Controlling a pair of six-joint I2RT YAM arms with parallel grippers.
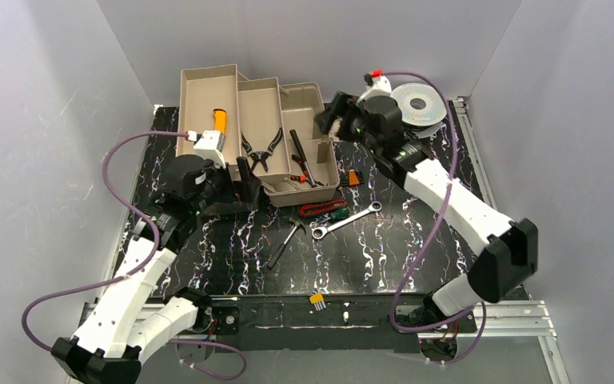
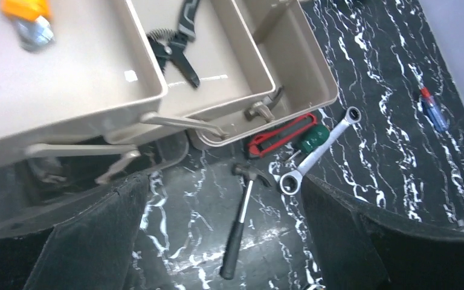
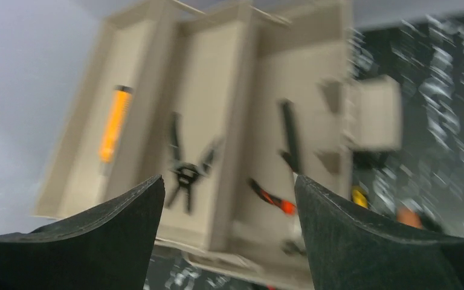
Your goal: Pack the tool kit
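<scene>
Pack roughly half done, judging by the layout; nearest, a small yellow item (image 1: 317,300) sits at the near table edge, too small to identify; on the black marbled table (image 1: 416,256) four tools lie loose in a cluster just in front of the toolbox (image 1: 304,194): hammer (image 1: 286,244), ratchet wrench (image 1: 346,220), red utility knife (image 2: 281,134) and green-handled screwdriver (image 2: 312,136), the last two touching each other and close against the box front; a small blue screwdriver (image 2: 433,112) lies apart to the right; the toolbox stands fanned open toward the back of the table, with the orange-yellow knife (image 1: 220,120) in the left tray (image 1: 200,88), the pliers (image 1: 261,150) in the middle tray (image 1: 260,100), and a black-handled tool (image 1: 300,152) plus an orange-handled one (image 3: 272,198) in the main bin (image 1: 304,100); left to do, by estimate: load the loose tools, fold the trays in, close up; wire spool (image 1: 416,104) at the far right corner, not part of the kit; left gripper (image 2: 222,181) hangs high just beside the box's near left corner, jaws spread wide, nothing between them, hammer head below the gap but untouched; right gripper (image 3: 226,181) sits above the far right side of the box, jaws well apart, holding nothing, its wrist view blurred.
</scene>
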